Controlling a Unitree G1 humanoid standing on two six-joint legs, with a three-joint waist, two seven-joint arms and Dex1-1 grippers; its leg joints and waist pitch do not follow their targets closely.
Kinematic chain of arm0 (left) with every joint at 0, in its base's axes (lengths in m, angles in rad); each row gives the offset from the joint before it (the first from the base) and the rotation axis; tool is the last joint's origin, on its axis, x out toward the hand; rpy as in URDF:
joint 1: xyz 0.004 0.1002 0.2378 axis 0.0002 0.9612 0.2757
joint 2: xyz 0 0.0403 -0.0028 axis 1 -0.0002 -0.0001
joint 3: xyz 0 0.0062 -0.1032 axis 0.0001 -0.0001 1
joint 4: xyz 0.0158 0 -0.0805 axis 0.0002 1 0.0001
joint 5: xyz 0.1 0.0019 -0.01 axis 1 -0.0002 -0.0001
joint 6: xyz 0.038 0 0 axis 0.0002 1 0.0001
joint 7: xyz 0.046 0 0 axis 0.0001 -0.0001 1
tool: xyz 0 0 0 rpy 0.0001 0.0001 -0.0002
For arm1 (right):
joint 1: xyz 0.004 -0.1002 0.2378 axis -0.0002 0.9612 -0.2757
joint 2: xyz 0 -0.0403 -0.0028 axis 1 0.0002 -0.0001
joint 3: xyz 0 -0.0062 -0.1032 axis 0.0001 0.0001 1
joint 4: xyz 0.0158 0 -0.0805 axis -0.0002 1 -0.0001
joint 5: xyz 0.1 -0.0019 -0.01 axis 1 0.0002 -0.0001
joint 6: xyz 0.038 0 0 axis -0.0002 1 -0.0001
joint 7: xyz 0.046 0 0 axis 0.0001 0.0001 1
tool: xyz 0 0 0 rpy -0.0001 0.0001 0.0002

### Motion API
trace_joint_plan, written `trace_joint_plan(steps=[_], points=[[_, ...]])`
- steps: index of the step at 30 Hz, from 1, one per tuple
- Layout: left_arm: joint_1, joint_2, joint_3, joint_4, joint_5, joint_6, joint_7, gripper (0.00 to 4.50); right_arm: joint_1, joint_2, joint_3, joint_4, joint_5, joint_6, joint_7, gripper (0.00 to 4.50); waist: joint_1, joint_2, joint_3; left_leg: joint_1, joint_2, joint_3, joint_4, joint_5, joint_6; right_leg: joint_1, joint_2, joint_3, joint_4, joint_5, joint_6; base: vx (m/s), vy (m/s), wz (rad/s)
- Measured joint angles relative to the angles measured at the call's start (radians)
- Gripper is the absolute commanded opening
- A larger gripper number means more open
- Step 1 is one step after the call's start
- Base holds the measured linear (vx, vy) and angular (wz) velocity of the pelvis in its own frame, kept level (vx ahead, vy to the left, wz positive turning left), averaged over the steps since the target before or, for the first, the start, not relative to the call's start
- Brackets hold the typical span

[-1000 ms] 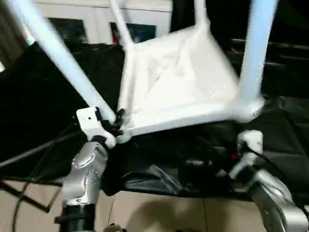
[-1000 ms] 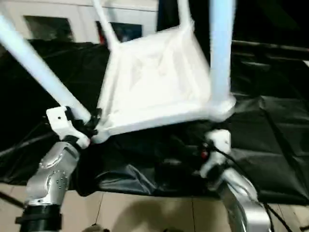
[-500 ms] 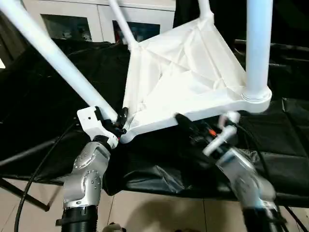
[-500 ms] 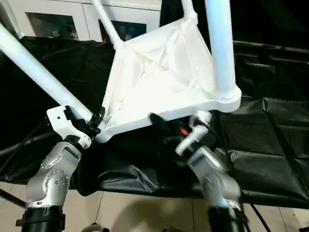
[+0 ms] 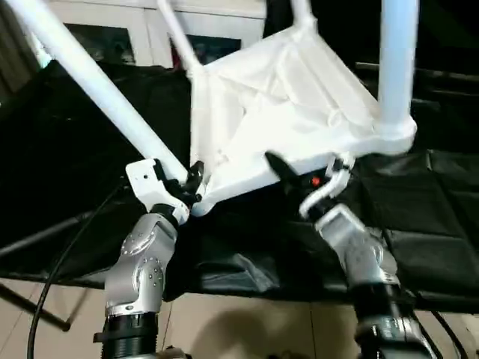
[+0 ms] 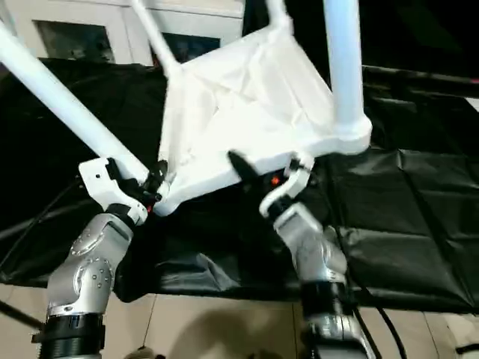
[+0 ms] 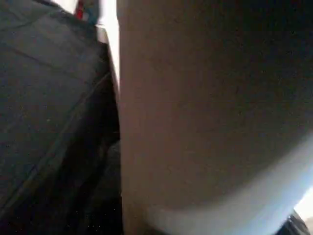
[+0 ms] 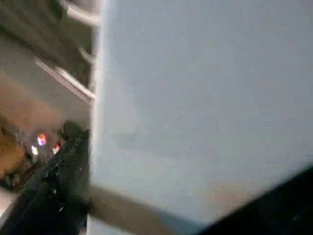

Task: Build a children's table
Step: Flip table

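The children's table (image 5: pixel 277 105) is held upside down and tilted above a bench covered in black sheeting (image 5: pixel 60 149), its ribbed white underside facing the camera and its white tube legs rising toward and past the top of the head views. The left gripper (image 5: pixel 178 183) sits at the near left corner of the tabletop, its jaws clamped on the base of the near left leg (image 5: pixel 97 86) where that leg meets its corner socket; in the left wrist view the pale tube surface (image 7: pixel 205 112) stands close before the lens. The right gripper (image 5: pixel 303 176) is under the near edge of the tabletop, near the middle of that edge, with its jaws spread wide apart, one black finger (image 5: pixel 281 168) lying against the edge of the top. A white glass-door cabinet (image 5: pixel 112 37) stands behind the bench, and light floor tiles (image 5: pixel 247 329) show beneath the silver forearms.
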Motion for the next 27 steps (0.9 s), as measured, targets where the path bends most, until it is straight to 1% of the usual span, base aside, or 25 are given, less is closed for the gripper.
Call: trace_joint_plan(steps=[3, 5, 6, 9, 11, 14, 16, 18, 20, 21, 24, 25, 26, 27], points=[[0.001, 0.003, -0.002, 0.000, 0.013, -0.011, 0.004, 2.11, -0.047, 0.008, -0.048, 0.052, 0.046, 0.018, -0.017, 4.50, -0.006, 0.000, 0.000, 0.000, 0.000, 0.000, 0.000, 0.000, 0.000, -0.001, 0.000, 0.000, 0.000, 0.000, 0.000, 0.000, 0.000, 0.00], [0.001, 0.004, -0.007, -0.001, 0.027, -0.018, 0.007, 2.11, -0.079, 0.022, -0.086, 0.088, 0.090, 0.040, -0.027, 4.50, -0.009, -0.001, 0.000, 0.000, 0.000, 0.000, 0.000, 0.000, 0.000, -0.002, 0.001, 0.000, 0.000, 0.001, -0.001, 0.000, 0.000, 0.00], [0.001, 0.005, -0.012, -0.002, 0.032, -0.021, 0.008, 2.11, -0.093, 0.027, -0.106, 0.100, 0.113, 0.054, -0.035, 4.50, -0.009, -0.001, 0.000, -0.001, 0.000, 0.000, 0.000, 0.000, 0.000, -0.003, 0.001, 0.000, 0.000, 0.001, -0.001, 0.000, 0.000, 0.00], [0.005, 0.005, -0.021, -0.010, 0.046, -0.023, 0.011, 2.11, -0.122, 0.031, -0.144, 0.133, 0.151, 0.084, -0.056, 4.50, -0.008, -0.001, 0.000, -0.002, 0.000, 0.000, 0.000, 0.002, 0.002, -0.004, 0.001, 0.000, 0.000, 0.000, -0.001, 0.000, 0.000, 0.00], [0.007, 0.005, -0.026, -0.012, 0.052, -0.026, 0.011, 2.11, -0.137, 0.032, -0.162, 0.160, 0.164, 0.091, -0.063, 4.21, -0.007, -0.002, 0.001, -0.003, 0.000, 0.001, 0.000, 0.002, 0.002, -0.005, 0.001, 0.000, 0.000, 0.000, -0.001, 0.000, 0.000, 0.00], [0.012, 0.004, -0.030, -0.014, 0.065, -0.033, 0.011, 2.11, -0.151, 0.032, -0.193, 0.194, 0.182, 0.106, -0.071, 4.08, -0.006, -0.002, 0.001, -0.003, 0.000, 0.001, 0.000, 0.005, 0.007, -0.006, 0.000, 0.000, 0.000, 0.000, -0.001, 0.000, 0.000, 0.00], [0.015, 0.004, -0.032, -0.014, 0.066, -0.035, 0.011, 2.11, -0.151, 0.032, -0.210, 0.208, 0.194, 0.110, -0.083, 3.79, -0.004, -0.002, 0.001, -0.004, 0.000, 0.001, 0.000, 0.005, 0.007, -0.006, 0.000, 0.000, 0.000, 0.000, -0.001, 0.000, 0.000, 0.00], [0.017, 0.004, -0.034, -0.016, 0.066, -0.035, 0.010, 2.11, -0.155, 0.029, -0.227, 0.228, 0.201, 0.115, -0.100, 3.62, -0.001, -0.002, 0.001, -0.004, 0.000, 0.001, 0.000, 0.005, 0.006, -0.006, 0.000, 0.000, 0.000, 0.000, -0.001, 0.000, 0.000, 0.00], [0.017, 0.004, -0.034, -0.017, 0.066, -0.035, 0.008, 2.11, -0.156, 0.028, -0.233, 0.238, 0.201, 0.116, -0.106, 3.36, 0.001, -0.002, 0.001, -0.004, 0.000, 0.001, 0.000, 0.005, 0.006, -0.006, 0.000, 0.000, 0.000, 0.000, -0.001, 0.000, 0.000, 0.00], [0.017, 0.004, -0.034, -0.017, 0.066, -0.035, 0.008, 2.11, -0.157, 0.028, -0.237, 0.242, 0.201, 0.116, -0.107, 3.36, 0.001, -0.002, 0.001, -0.004, 0.000, 0.001, 0.000, 0.005, 0.006, -0.007, 0.000, 0.000, 0.000, 0.000, -0.001, 0.000, 0.000, 0.00], [0.017, 0.004, -0.035, -0.017, 0.066, -0.035, 0.008, 2.11, -0.164, 0.028, -0.239, 0.243, 0.201, 0.116, -0.106, 3.05, 0.000, -0.002, 0.001, -0.004, 0.000, 0.001, 0.000, 0.005, 0.006, -0.007, 0.000, 0.000, 0.001, 0.000, -0.001, 0.000, 0.000, 0.00], [0.017, 0.004, -0.035, -0.017, 0.066, -0.035, 0.008, 2.11, -0.166, 0.028, -0.240, 0.244, 0.201, 0.116, -0.107, 3.05, 0.000, -0.002, 0.001, -0.004, 0.000, 0.001, 0.000, 0.005, 0.006, -0.007, 0.000, 0.000, 0.001, 0.000, -0.001, 0.000, 0.000, 0.00], [0.017, 0.004, -0.035, -0.017, 0.066, -0.035, 0.008, 2.11, -0.167, 0.028, -0.241, 0.244, 0.201, 0.116, -0.107, 2.85, 0.000, -0.002, 0.001, -0.004, 0.000, 0.001, 0.000, 0.005, 0.006, -0.007, 0.000, 0.000, 0.001, 0.000, -0.001, 0.000, 0.000, 0.00], [0.017, 0.004, -0.035, -0.017, 0.066, -0.035, 0.008, 2.11, -0.169, 0.028, -0.245, 0.246, 0.201, 0.116, -0.107, 2.85, 0.000, -0.002, 0.001, -0.004, 0.000, 0.001, 0.000, 0.005, 0.006, -0.007, 0.000, 0.000, 0.001, 0.000, -0.001, 0.000, 0.000, 0.00]])
